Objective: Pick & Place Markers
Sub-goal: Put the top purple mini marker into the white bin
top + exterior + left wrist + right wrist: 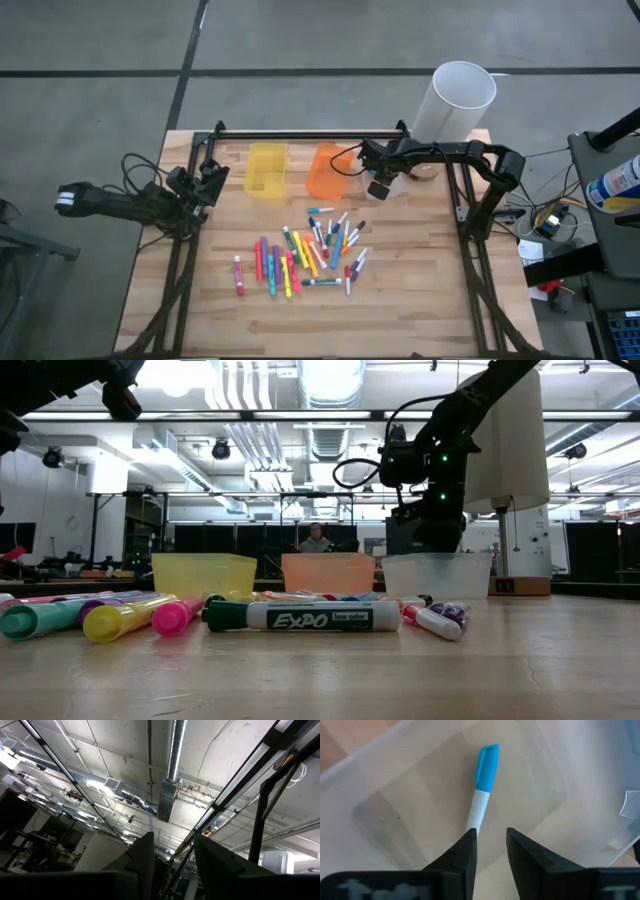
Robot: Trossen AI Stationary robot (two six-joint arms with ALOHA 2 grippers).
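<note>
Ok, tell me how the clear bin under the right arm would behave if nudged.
The clear bin looks thin-walled, so probably light and apt to slide on the smooth wooden table. Low and wide, it seems unlikely to tip. A blue-capped marker lies loose inside, below the right tool, and would likely roll or rattle.

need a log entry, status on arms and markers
Right gripper over clear bin, fingers parted, blue-capped marker lying in bin. Left gripper parked at table's left edge, pointing up, open. Marker pile mid-table, nothing in the way.
</note>
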